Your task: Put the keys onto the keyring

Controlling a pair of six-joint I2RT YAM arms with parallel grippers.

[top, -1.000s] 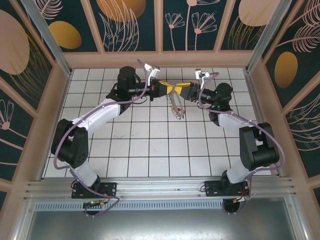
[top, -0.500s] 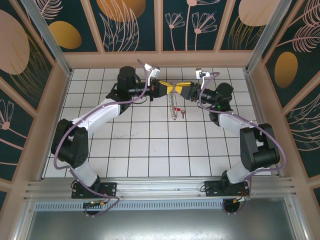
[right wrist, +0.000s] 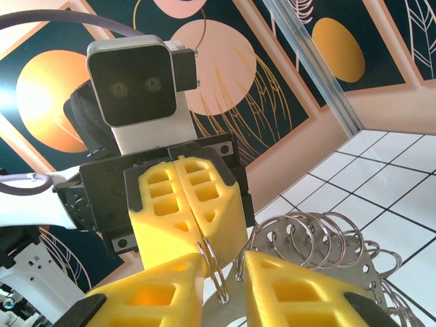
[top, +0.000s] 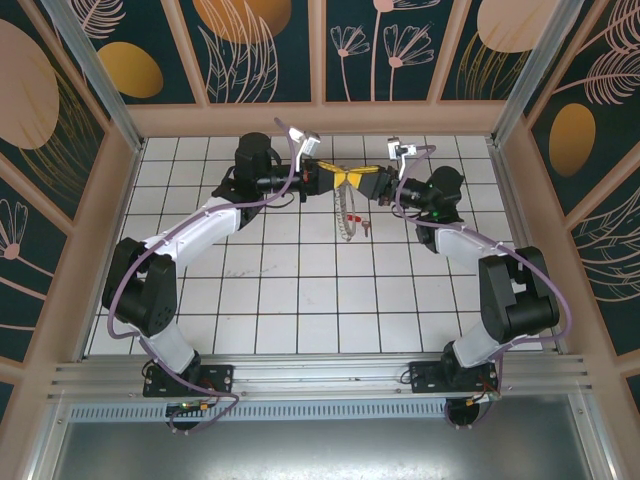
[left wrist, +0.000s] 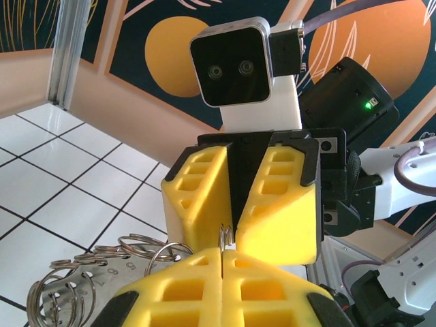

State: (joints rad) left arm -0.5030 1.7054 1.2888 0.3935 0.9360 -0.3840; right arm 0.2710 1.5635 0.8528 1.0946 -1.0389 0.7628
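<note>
Keyring point(top: 346, 218) in the left gripper point(left wrist: 223, 255)

We saw bright, even light from above, faint shadows on the white tiles point(top: 300, 290), glints on the keyring point(right wrist: 327, 272), and slight blur at the wrist views' lower edges.

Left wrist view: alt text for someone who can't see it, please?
The left pincer, yellow, is shut on the thin wire of a keyring; the right pincer faces it tip to tip, jaws slightly apart. Small silver loops hang lower left over white tiles.
</note>
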